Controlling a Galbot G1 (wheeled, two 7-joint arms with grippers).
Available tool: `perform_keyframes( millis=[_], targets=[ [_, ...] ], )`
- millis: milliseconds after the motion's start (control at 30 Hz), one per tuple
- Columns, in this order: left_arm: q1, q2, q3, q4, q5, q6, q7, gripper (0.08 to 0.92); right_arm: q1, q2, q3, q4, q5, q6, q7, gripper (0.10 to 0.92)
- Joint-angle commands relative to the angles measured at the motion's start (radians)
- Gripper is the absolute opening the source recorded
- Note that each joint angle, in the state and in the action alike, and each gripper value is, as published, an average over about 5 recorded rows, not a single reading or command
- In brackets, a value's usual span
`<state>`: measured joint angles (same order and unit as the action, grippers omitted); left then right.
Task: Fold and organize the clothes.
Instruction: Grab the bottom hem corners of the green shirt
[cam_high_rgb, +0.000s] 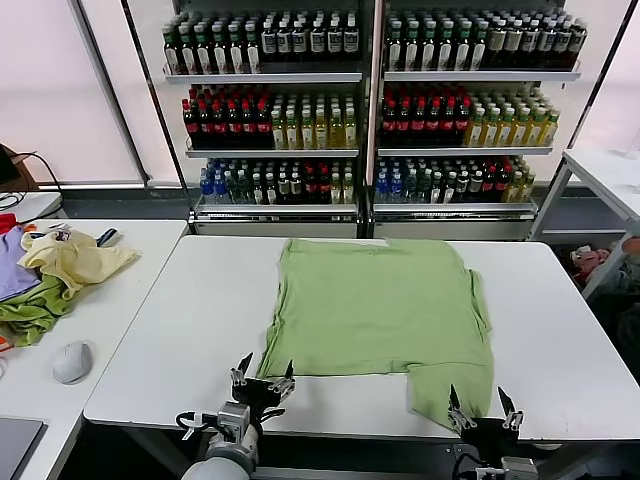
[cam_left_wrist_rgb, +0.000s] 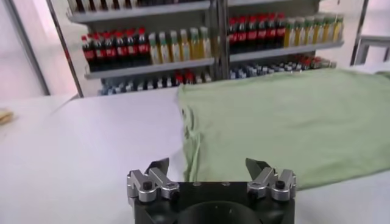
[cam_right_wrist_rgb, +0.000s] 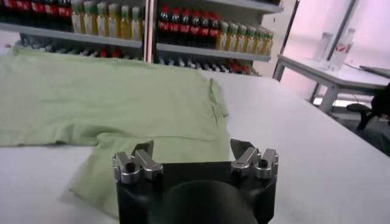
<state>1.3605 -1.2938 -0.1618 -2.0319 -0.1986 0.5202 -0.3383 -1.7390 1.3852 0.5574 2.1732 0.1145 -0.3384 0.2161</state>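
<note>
The light green shirt (cam_high_rgb: 380, 305) lies flat on the white table (cam_high_rgb: 190, 330), plain side up, with one flap reaching the front edge at the right (cam_high_rgb: 450, 385). No collar, buttons or graphic show. My left gripper (cam_high_rgb: 262, 378) is open and empty at the front edge, beside the shirt's near left corner; the shirt also shows in the left wrist view (cam_left_wrist_rgb: 286, 122) beyond the left gripper (cam_left_wrist_rgb: 208, 166). My right gripper (cam_high_rgb: 482, 404) is open and empty at the front edge over the flap, which shows in the right wrist view (cam_right_wrist_rgb: 109, 103) under the right gripper (cam_right_wrist_rgb: 192, 147).
A side table at the left holds a pile of pale yellow, green and purple garments (cam_high_rgb: 50, 275) and a computer mouse (cam_high_rgb: 72, 361). Shelves of drink bottles (cam_high_rgb: 370, 110) stand behind the table. Another table (cam_high_rgb: 610, 175) stands at the right.
</note>
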Motion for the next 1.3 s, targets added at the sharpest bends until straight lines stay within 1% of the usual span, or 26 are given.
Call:
perform_keyframes(
  millis=[33, 133, 300, 467, 900, 967, 1067, 1167, 1300],
  targets=[
    [-0.044, -0.006, 0.011, 0.036, -0.092, 0.059, -0.05, 0.812, 0.0, -0.001, 0.0, -0.018, 0.025, -0.034, 0.004, 0.818],
    [-0.047, -0.008, 0.014, 0.038, -0.126, 0.06, -0.056, 0.757, -0.003, -0.002, -0.005, -0.027, 0.057, -0.046, 0.005, 0.771],
    [-0.041, -0.01, 0.015, 0.03, -0.213, 0.061, -0.068, 0.611, -0.012, -0.001, -0.015, -0.034, 0.088, -0.061, 0.008, 0.63],
    [-0.038, -0.013, 0.017, 0.035, -0.224, 0.061, -0.072, 0.472, -0.02, -0.005, -0.021, -0.032, 0.105, -0.068, 0.003, 0.489],
    [-0.032, -0.013, 0.031, 0.042, -0.225, 0.051, -0.069, 0.119, -0.022, -0.016, -0.012, -0.027, 0.128, -0.057, -0.036, 0.222],
    [-0.028, -0.012, 0.031, 0.028, -0.224, 0.036, -0.067, 0.093, -0.023, -0.018, -0.009, -0.014, 0.135, -0.033, -0.046, 0.179],
    [-0.019, -0.01, 0.029, -0.019, -0.224, -0.003, -0.06, 0.086, -0.023, -0.024, 0.003, 0.02, 0.147, 0.024, -0.06, 0.132],
    [-0.013, -0.007, 0.024, -0.071, -0.225, -0.052, -0.048, 0.086, -0.019, -0.035, 0.021, 0.051, 0.154, 0.069, -0.073, 0.116],
    [-0.022, -0.001, 0.008, -0.113, -0.245, -0.096, -0.035, 0.086, 0.0, -0.053, 0.043, 0.08, 0.161, 0.1, -0.086, 0.115]
  ],
)
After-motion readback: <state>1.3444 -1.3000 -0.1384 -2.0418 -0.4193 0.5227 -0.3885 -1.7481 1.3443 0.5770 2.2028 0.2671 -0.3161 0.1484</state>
